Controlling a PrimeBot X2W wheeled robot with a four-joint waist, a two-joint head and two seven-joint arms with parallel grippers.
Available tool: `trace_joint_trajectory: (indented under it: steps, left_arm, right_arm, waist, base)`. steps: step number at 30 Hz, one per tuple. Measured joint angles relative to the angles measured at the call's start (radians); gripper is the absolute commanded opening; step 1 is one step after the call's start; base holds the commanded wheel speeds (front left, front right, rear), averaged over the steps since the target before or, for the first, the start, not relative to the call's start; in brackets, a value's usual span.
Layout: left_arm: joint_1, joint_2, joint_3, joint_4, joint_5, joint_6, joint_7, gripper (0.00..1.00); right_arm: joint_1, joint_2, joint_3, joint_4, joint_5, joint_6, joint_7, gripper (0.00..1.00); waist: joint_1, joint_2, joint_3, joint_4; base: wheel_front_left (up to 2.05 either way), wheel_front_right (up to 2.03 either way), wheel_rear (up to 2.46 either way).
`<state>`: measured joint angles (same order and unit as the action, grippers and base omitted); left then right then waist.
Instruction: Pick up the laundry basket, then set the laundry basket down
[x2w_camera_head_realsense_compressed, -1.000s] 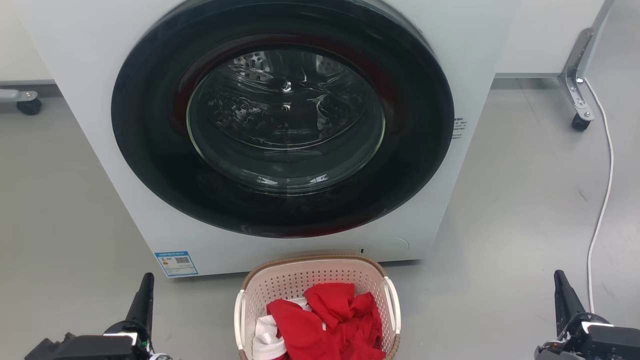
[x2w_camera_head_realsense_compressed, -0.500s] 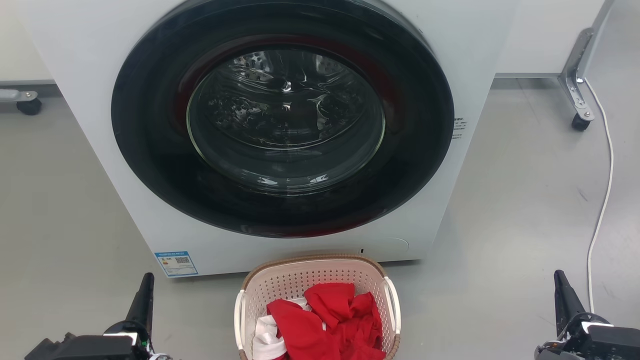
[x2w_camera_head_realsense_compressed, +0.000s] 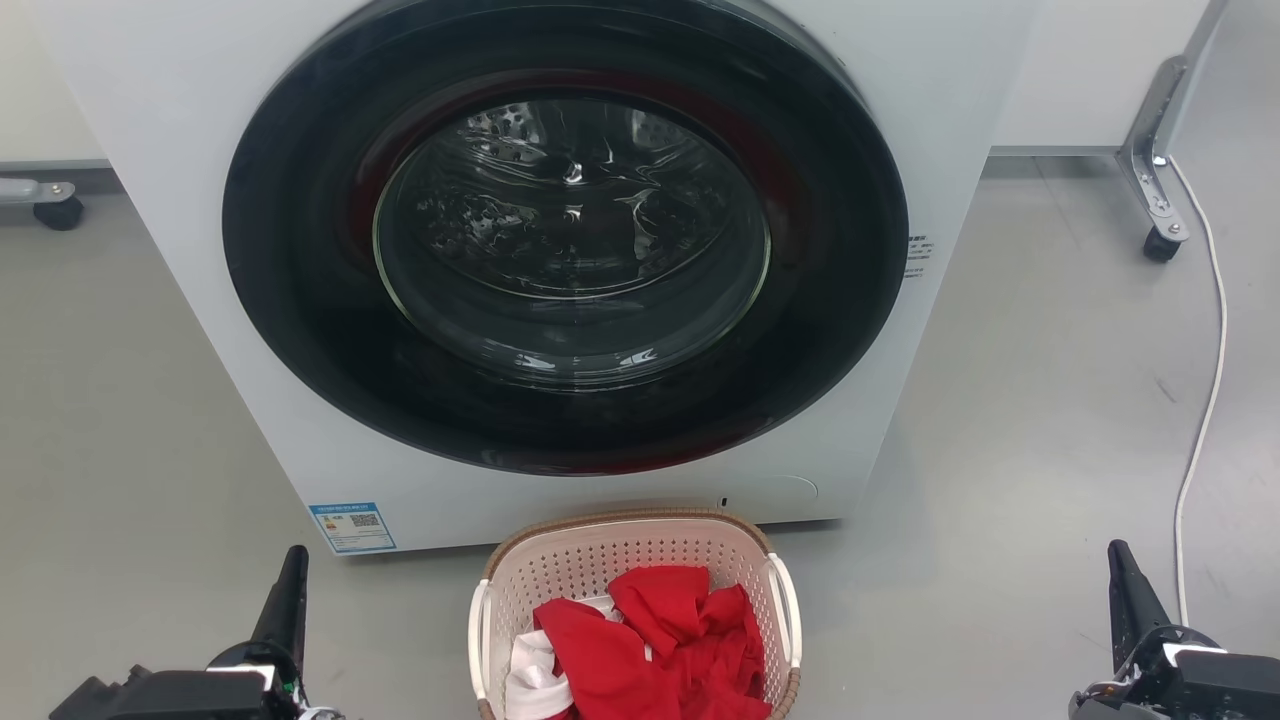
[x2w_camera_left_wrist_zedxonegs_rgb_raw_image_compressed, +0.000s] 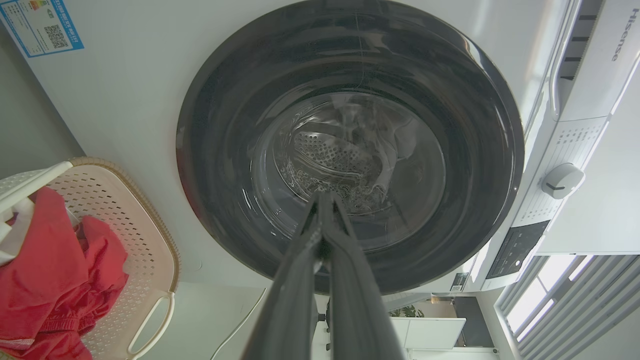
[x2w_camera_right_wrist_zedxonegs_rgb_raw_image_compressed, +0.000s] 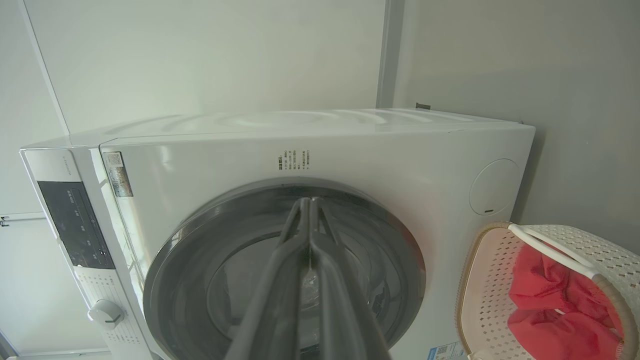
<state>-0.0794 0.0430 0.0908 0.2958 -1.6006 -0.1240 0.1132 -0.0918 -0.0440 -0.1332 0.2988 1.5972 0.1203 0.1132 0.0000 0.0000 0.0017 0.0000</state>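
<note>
Grey floor (x2w_camera_head_realsense_compressed: 1010, 420) stretches to both sides of a white washing machine (x2w_camera_head_realsense_compressed: 160, 120), whose round dark door (x2w_camera_head_realsense_compressed: 565, 235) is closed and faces the robot. Just in front of the machine's lower edge, roughly under the middle of the door, the laundry basket (x2w_camera_head_realsense_compressed: 600, 558) stands upright on the floor; whether it touches the machine I cannot tell. Its brown rim curves along the side nearest the machine, and a white handle runs along each flank. Red clothes (x2w_camera_head_realsense_compressed: 665, 635) are heaped inside it, with a white cloth (x2w_camera_head_realsense_compressed: 528, 680) tucked at their left. A blue label (x2w_camera_head_realsense_compressed: 352, 526) is stuck near the machine's lower left corner. In front of that corner, the left gripper (x2w_camera_head_realsense_compressed: 296, 558) points toward the machine with its two fingers pressed together, holding nothing and apart from the basket. The right gripper (x2w_camera_head_realsense_compressed: 1118, 552), out beyond the machine's right corner and well apart from the basket, likewise has its fingers closed against each other and is empty. A white cable (x2w_camera_head_realsense_compressed: 1205, 400) trails over the floor to the right of the machine, near a metal leg on a small wheel (x2w_camera_head_realsense_compressed: 1155, 200).
</note>
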Motion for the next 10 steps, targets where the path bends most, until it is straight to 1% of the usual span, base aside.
trace_joint_trajectory:
  steps: [10]
  left_arm:
    - [0.000, 0.000, 0.000, 0.000, 0.000, 0.000, 0.000, 0.00]
  right_arm:
    - [0.000, 0.000, 0.000, 0.000, 0.000, 0.000, 0.000, 0.00]
  waist:
    - [0.0000, 0.0000, 0.000, 0.000]
  base:
    - [0.00, 0.00, 0.00]
